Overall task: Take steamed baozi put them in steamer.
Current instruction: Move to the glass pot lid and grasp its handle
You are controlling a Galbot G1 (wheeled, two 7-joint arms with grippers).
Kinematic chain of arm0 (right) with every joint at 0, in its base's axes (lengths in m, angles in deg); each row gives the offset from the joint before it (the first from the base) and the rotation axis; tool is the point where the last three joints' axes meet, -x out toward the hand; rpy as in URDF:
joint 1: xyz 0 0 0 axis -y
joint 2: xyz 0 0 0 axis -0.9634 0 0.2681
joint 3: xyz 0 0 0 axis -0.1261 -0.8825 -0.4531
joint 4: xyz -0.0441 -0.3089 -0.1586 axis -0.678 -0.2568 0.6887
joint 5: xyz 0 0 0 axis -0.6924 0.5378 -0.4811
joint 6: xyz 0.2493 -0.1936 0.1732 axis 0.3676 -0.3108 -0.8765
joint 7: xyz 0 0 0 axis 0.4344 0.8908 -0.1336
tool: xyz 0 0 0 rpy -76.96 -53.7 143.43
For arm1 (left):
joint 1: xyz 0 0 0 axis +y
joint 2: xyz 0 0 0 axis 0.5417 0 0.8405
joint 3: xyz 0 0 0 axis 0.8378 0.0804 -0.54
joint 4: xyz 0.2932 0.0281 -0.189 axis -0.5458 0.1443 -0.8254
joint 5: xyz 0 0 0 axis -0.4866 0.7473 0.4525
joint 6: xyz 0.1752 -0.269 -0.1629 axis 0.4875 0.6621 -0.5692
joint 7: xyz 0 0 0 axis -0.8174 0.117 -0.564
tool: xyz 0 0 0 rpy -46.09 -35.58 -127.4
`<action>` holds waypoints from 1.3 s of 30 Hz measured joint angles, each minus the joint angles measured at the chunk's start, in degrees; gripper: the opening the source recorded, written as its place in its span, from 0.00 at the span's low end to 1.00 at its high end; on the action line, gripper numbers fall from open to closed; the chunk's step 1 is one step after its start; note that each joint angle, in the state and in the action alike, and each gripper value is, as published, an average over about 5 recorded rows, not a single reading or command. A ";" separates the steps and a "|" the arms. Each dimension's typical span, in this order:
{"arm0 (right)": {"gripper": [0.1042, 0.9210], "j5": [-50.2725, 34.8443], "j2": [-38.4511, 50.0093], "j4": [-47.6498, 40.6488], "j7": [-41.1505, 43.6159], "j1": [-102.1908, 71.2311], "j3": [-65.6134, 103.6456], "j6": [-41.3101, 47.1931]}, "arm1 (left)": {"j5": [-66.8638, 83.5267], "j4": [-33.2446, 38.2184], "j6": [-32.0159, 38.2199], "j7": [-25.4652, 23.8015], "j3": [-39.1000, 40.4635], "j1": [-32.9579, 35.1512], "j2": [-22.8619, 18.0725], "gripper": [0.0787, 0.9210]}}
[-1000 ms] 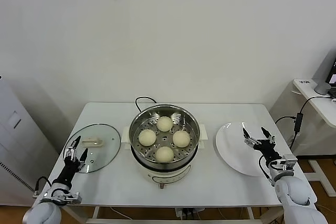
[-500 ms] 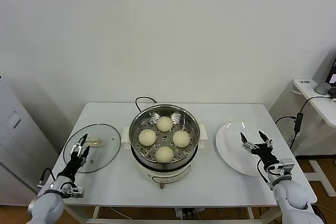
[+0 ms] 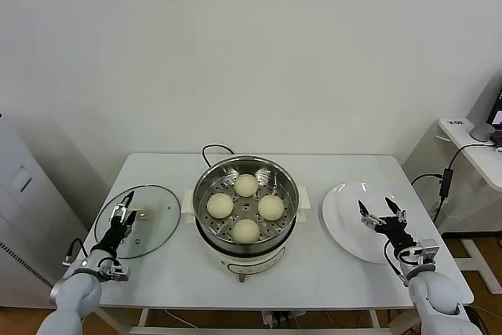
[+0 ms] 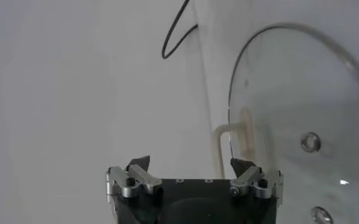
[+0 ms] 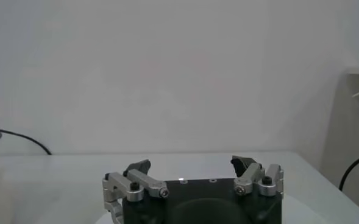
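Steel steamer holds all four baozi on its tray. Left gripper hangs spread and empty over the lid; right gripper, likewise spread, over the plate.

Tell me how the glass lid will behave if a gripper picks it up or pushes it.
The lid lies flat on the table, so a push would probably slide it rather than roll it. Its smooth glass looks slippery and breakable; the white handle seems the safer hold. The open left gripper hovers over its middle.
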 measured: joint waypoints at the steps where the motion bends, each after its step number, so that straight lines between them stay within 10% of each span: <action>1: 0.88 0.00 0.00 -0.01 0.04 -0.06 0.08 -0.02 | -0.07 -0.29 -0.02 -0.07 0.06 -0.36 -0.08 0.88; 9: 0.88 -0.01 0.08 -0.20 0.18 -0.15 0.74 -0.12 | 0.08 -1.44 -0.16 -0.65 0.45 -1.61 -0.54 0.82; 31: 0.88 -0.11 0.29 -0.18 0.34 -0.15 1.62 0.00 | 3.89 2.15 -0.18 -0.65 -1.10 -0.14 0.61 0.07; 39: 0.88 -0.18 0.44 0.29 0.34 -0.12 1.67 0.10 | 8.39 8.27 -1.27 -2.65 -2.00 1.93 3.49 0.03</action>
